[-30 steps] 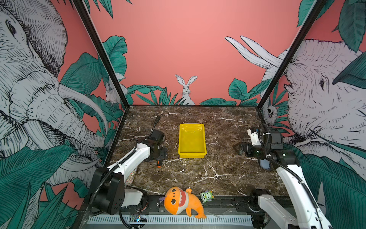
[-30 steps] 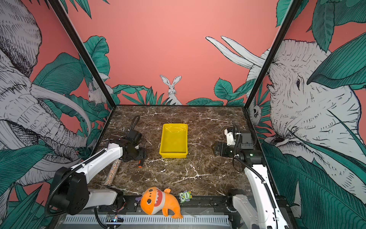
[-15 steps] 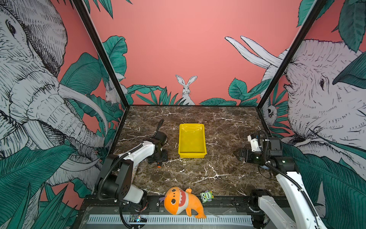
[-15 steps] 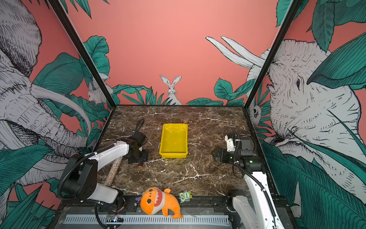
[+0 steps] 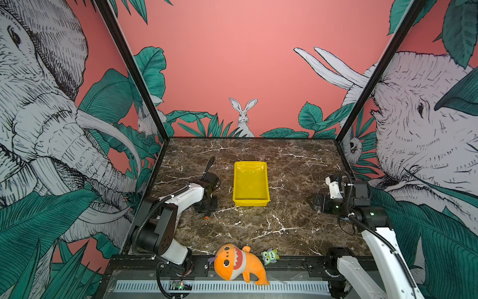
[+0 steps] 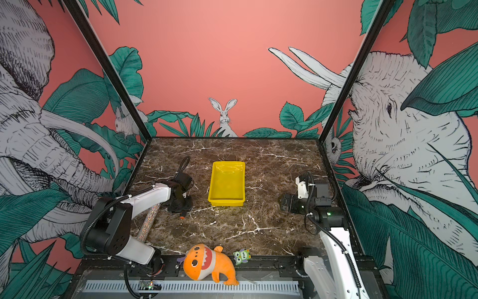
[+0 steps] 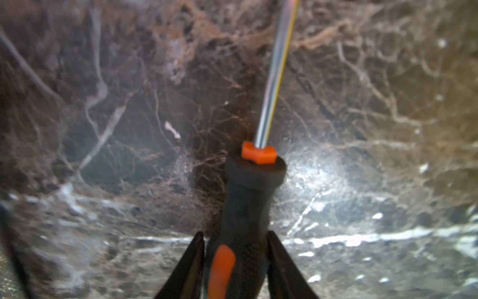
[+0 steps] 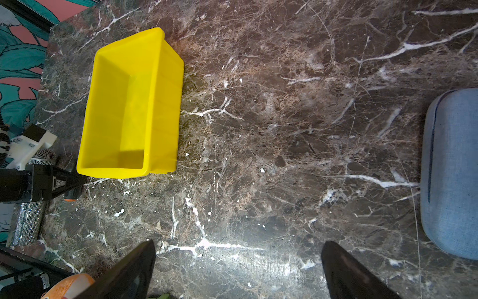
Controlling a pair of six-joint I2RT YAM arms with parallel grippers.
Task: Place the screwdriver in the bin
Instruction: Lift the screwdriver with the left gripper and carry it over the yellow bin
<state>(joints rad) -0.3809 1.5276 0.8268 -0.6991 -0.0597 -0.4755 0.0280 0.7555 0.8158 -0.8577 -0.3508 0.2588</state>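
The screwdriver has a black handle with orange accents and a thin metal shaft, and it lies on the marble table left of the bin. My left gripper is shut on its handle, one finger pressed against each side. In both top views that gripper points down at the table, and only the screwdriver's orange end pokes out below it. The yellow bin stands empty mid-table. My right gripper hovers open at the right, holding nothing.
A glittery microphone lies along the left edge beside my left arm. A blue-grey pouch sits under my right arm. An orange shark plush and a small green toy rest on the front rail.
My left gripper came down over the screwdriver and its jaws closed on the handle. My right arm drew back a little toward the front.
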